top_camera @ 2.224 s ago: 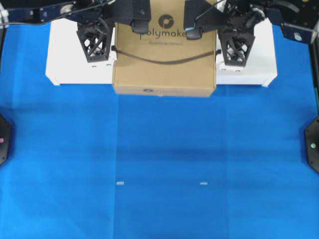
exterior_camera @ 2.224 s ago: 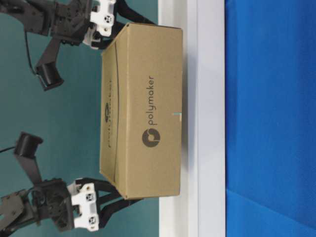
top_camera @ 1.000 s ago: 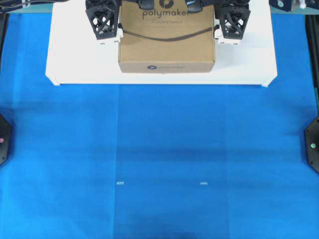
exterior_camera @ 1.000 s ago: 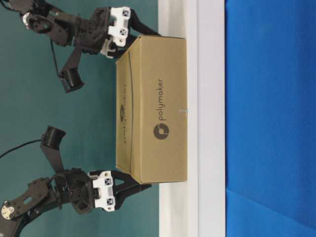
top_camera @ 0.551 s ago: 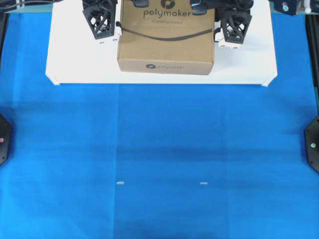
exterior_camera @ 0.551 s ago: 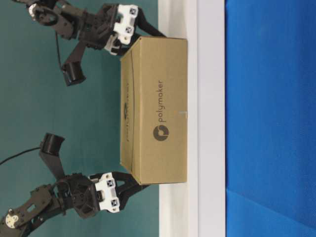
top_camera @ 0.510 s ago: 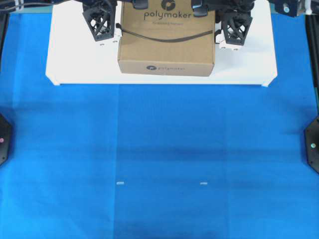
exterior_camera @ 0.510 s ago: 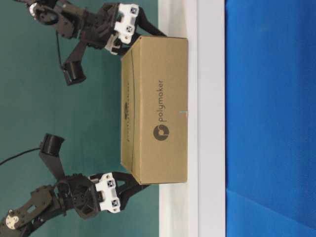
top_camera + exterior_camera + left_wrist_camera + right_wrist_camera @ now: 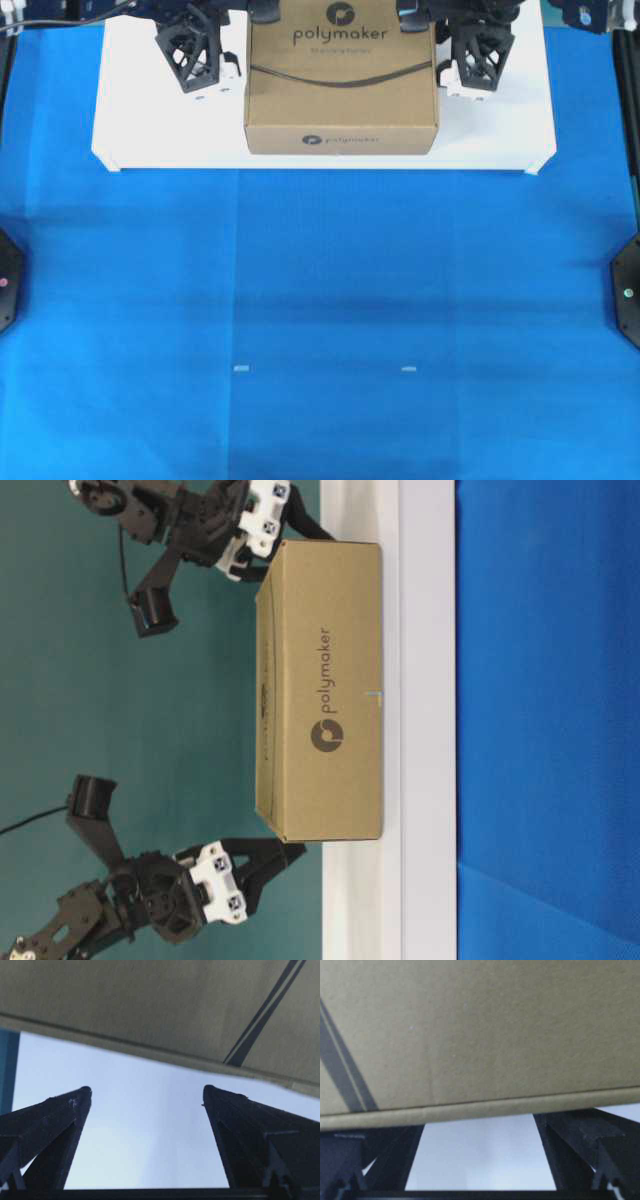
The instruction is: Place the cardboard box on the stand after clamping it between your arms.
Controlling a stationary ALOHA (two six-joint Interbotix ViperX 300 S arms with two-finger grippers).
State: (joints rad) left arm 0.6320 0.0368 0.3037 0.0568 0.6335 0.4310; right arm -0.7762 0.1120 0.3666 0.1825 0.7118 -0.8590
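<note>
Cardboard box (image 9: 341, 92) sits flat on the white stand (image 9: 150, 130), its front edge just inside the stand's near rim. Left gripper (image 9: 197, 62) stands clear of the left wall (fingers spread wide); right gripper (image 9: 478, 62), also spread, hugs the right wall.

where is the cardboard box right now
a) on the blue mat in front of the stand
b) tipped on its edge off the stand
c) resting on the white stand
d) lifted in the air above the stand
c: the cardboard box sits flat on the white stand, between the two open grippers.
</note>
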